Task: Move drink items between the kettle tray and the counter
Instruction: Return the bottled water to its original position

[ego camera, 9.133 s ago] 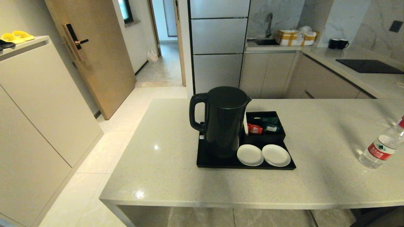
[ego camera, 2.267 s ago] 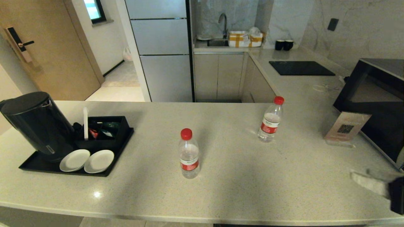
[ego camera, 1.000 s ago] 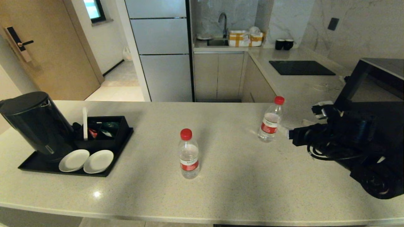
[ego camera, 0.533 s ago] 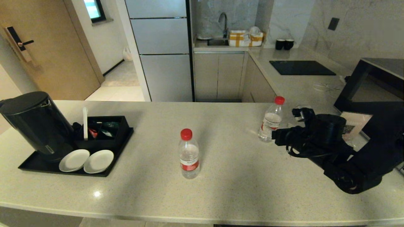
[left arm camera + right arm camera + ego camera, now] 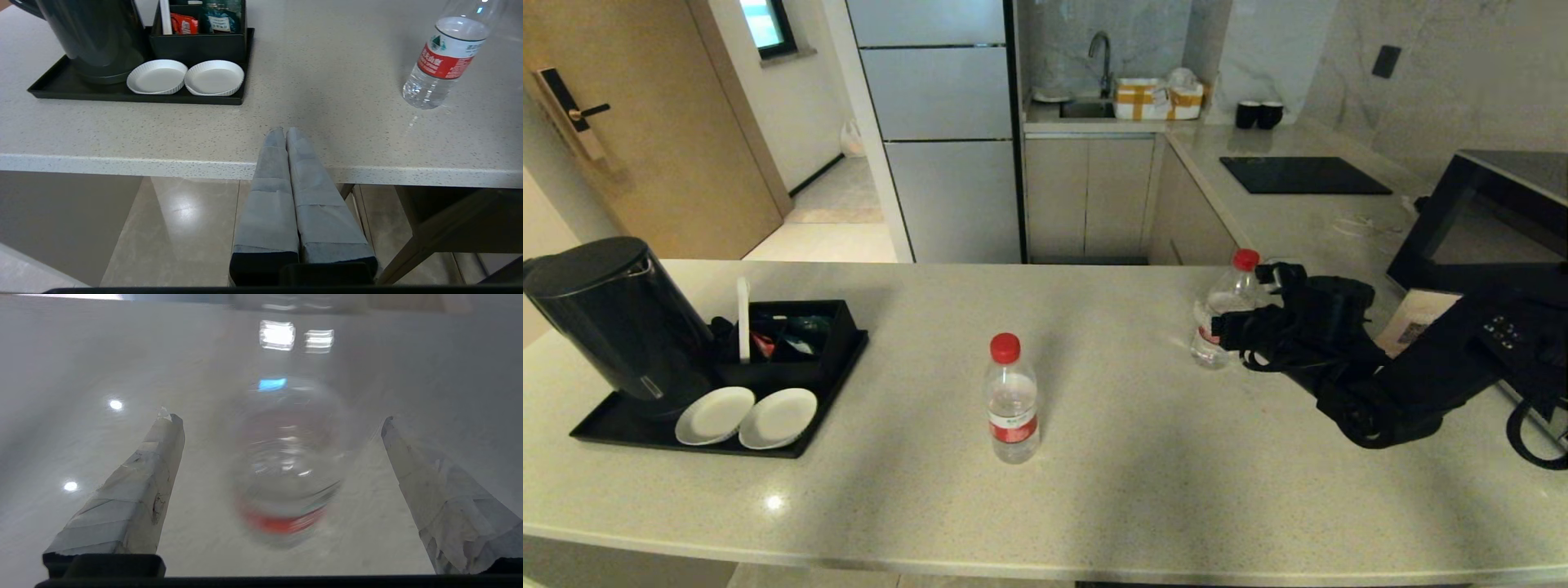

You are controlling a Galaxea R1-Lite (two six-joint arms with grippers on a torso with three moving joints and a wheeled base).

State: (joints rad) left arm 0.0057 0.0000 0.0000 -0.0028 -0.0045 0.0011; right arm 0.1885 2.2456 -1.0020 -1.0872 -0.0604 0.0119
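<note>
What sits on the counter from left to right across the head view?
kettle → sachet box → near water bottle → far water bottle → right hand, open around the far bottle → microwave.

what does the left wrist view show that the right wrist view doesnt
Only the left wrist view: the flat black kettle tray with the black kettle, two white round saucers, the black sachet box, and the shut left claw parked below the counter's edge.

Only the right wrist view: the open right claw, its taped fingers either side of a clear plastic red-labelled water bottle, not touching it.

Both: the beige speckled stone counter, and a red-labelled water bottle each, though I cannot tell if it is the same one.
</note>
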